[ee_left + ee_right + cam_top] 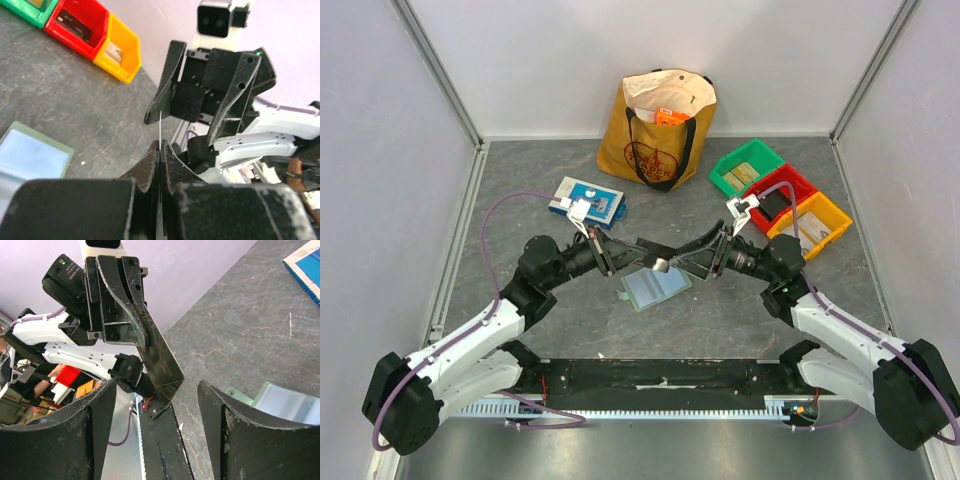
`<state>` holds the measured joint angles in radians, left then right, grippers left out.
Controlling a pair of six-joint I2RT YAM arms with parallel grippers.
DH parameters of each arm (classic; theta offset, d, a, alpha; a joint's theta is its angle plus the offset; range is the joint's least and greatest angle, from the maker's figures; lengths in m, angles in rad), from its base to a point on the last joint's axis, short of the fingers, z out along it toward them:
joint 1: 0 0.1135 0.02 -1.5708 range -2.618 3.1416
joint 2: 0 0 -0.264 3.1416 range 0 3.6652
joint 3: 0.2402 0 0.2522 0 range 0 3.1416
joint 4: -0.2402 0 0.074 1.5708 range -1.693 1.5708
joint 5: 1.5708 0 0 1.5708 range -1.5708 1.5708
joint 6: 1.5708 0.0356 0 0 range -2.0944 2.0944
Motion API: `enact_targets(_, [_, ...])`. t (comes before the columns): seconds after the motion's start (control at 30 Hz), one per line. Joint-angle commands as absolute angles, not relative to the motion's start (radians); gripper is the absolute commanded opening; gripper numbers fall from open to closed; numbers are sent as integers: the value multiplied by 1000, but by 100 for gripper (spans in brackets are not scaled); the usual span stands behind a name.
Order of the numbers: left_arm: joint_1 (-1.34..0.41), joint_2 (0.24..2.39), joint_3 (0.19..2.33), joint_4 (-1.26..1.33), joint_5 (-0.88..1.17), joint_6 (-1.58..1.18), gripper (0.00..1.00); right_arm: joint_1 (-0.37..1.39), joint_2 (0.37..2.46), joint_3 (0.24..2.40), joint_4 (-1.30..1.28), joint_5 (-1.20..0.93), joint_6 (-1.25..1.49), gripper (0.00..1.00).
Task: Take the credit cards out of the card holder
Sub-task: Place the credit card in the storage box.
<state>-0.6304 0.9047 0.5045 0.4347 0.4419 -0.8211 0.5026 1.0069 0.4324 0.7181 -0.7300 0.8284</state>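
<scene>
A robot lab cell: white panels (620,50) on aluminium posts (438,70) wall in a grey table (720,320) bearing coloured parts bins (723,183).

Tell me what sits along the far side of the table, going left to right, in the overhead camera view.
Blue-and-white flat box → brown tote bag → green bin → red bin → yellow bin.

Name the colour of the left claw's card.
Black; the card shows best in the right wrist view.

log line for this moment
left fingers: shut on black card | right fingers: open, not gripping card | wallet: lying open beneath
</scene>
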Motion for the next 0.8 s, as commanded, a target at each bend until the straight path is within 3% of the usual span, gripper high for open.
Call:
enact_targets(0.0, [-630, 923, 494, 659, 420, -965, 2, 540, 1034, 420, 897, -657, 913, 71])
enact_targets(0.17, [-632, 933, 491, 680, 422, -977, 2, 563, 1063, 417, 946, -638, 936, 58])
enact_targets(0.3, [-630, 933, 489, 664, 426, -979, 2, 565, 1068, 426, 966, -626, 945, 33])
enact_targets(0.43, [-630, 931, 486, 646, 426, -973, 2, 565, 1069, 439, 957, -611, 942, 2])
enact_targets(0.47, [-630, 928, 489, 628, 426, -965, 4, 565, 1071, 442, 950, -607, 939, 0])
enact_targets(0.5, [-630, 922, 501, 589, 420, -942, 9, 561, 1065, 445, 927, -601, 931, 0])
enact_targets(0.77, [-545, 824, 701, 39, 293, -701, 81, 509, 966, 558, 479, -467, 713, 0])
